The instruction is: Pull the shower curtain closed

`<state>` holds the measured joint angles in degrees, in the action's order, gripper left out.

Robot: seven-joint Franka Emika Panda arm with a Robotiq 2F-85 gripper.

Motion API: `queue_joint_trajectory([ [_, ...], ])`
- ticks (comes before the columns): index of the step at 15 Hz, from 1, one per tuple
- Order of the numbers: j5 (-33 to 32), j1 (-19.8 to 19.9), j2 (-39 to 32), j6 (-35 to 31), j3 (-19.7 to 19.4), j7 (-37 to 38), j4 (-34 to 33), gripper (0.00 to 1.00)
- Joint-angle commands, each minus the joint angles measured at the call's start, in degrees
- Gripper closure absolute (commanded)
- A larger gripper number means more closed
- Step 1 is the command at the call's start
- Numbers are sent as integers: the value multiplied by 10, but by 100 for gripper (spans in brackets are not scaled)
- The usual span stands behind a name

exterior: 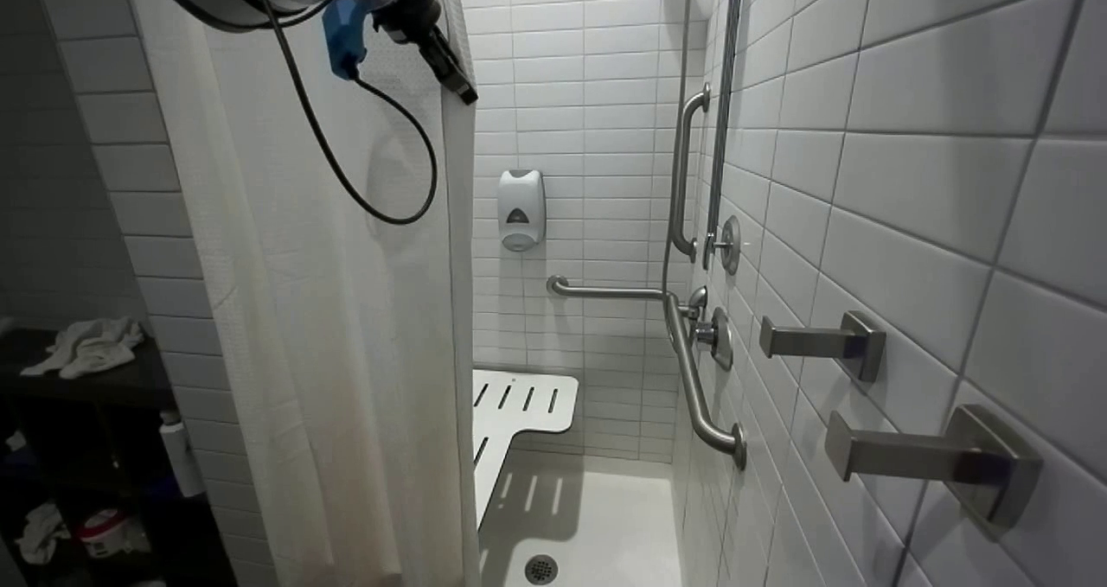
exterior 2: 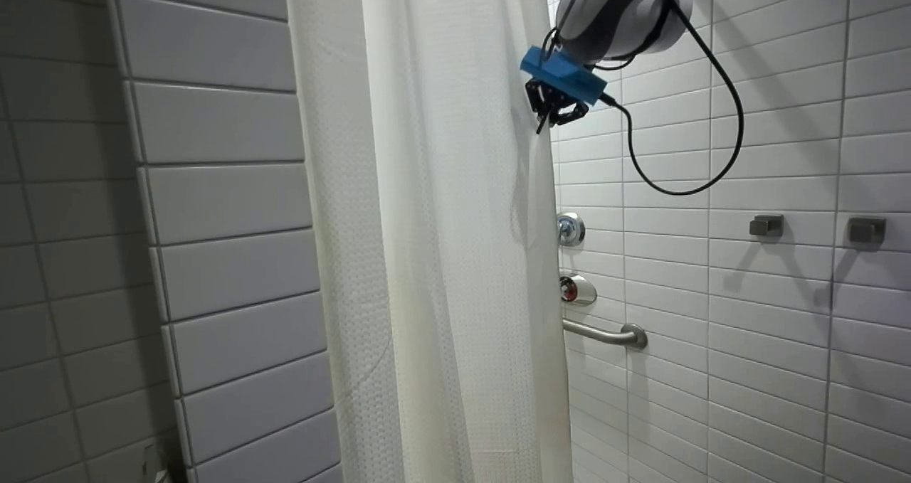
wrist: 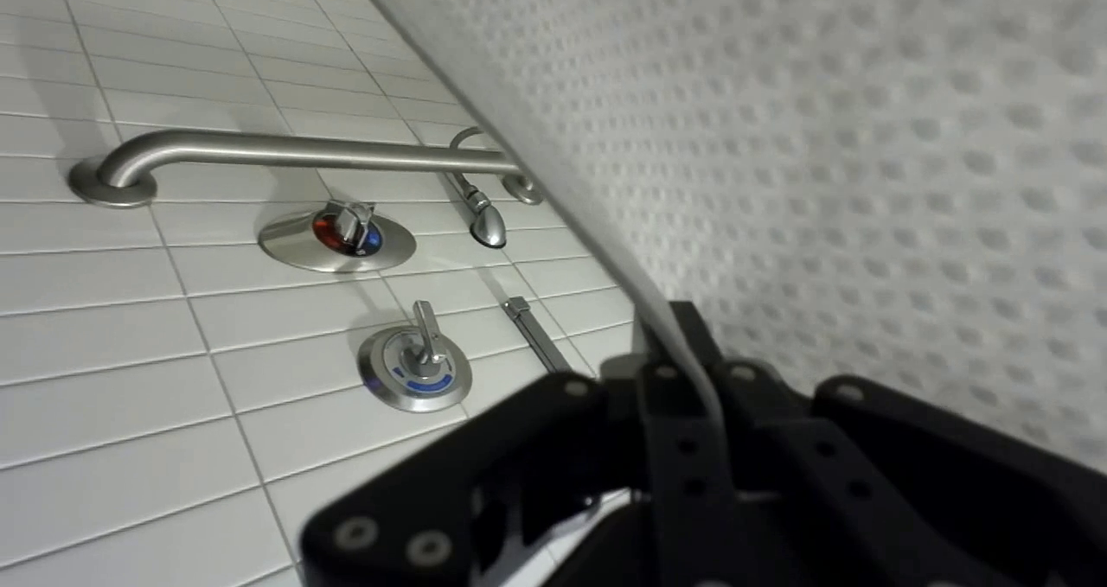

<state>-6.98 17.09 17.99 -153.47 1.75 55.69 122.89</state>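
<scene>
Well, the hand [wrist: 668, 332] is pinching the shower curtain [exterior: 346, 328] by its side edge, probably for easy pulling; the curtain is hanging partway across, so the seat [exterior: 517, 417] is peeking out.

In an exterior view I have a pale shower floor [exterior: 627, 518], a round drain [exterior: 541, 569] set into it and a slatted shadow [exterior: 536, 522] falling across it. At far left I make out a dark surface [exterior: 149, 379], a crumpled white cloth [exterior: 91, 347] lying on it.
</scene>
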Motion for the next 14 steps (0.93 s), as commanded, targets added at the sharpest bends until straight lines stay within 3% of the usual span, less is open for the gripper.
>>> queue_joint_trajectory([
  [1,24,-6,-49,44,-25,0,-67,100],
  [9,42,-15,-110,83,-67,6,-145,100],
  [14,104,-19,-143,106,-101,-6,-194,100],
])
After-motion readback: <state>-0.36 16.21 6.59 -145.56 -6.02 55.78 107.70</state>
